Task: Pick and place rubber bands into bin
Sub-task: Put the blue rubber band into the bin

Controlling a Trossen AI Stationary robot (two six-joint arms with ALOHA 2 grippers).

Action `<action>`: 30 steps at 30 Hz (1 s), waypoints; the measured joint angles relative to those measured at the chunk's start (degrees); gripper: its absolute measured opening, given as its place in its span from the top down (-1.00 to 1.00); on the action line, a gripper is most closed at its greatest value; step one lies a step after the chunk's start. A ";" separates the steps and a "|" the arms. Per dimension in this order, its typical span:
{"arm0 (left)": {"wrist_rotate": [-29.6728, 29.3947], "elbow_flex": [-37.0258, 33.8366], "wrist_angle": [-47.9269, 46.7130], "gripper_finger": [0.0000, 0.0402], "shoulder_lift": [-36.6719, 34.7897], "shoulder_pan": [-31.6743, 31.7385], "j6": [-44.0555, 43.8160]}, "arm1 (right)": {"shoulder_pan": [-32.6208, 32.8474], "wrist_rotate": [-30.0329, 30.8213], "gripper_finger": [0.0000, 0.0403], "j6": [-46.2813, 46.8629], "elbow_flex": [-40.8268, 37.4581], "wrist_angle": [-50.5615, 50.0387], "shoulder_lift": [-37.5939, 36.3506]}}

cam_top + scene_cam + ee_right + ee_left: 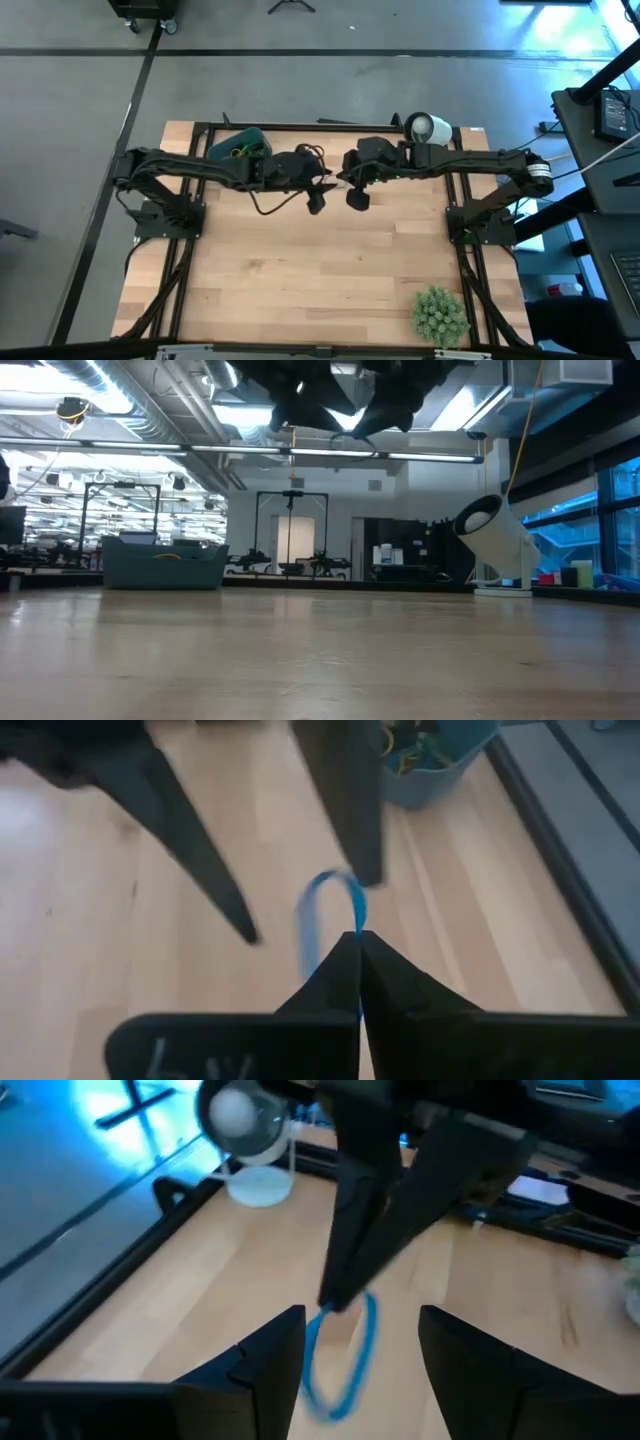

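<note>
A blue rubber band (322,915) hangs in the air over the middle of the table, with my right gripper (358,952) shut on it. My left gripper (360,1370) is open and faces the right one; its two fingers stand on either side of the band, and I cannot tell whether one touches it. In the high view the two grippers meet at the table's far middle, left (318,198) and right (355,197). The teal bin (238,147) sits at the far left with several coloured rubber bands (405,750) inside. My right gripper pinches the blue band at one spot on its loop (356,925) between the free ends of its two shut fingers (345,1270). The fingers slant downward from the table's right side. The rest of the loop (345,1365) hangs slack below the fingertips, clear of the table.
A white lamp-like object (425,127) stands at the far right edge of the table. A spiky green plant ball (440,315) lies at the near right corner. Bare wooden table (300,270) spreads below and in front of both grippers.
</note>
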 joint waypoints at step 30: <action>15.28 0.03 -19.63 0.99 -3.71 11.90 0.31 | -0.27 5.69 0.52 9.00 0.00 1.08 0.01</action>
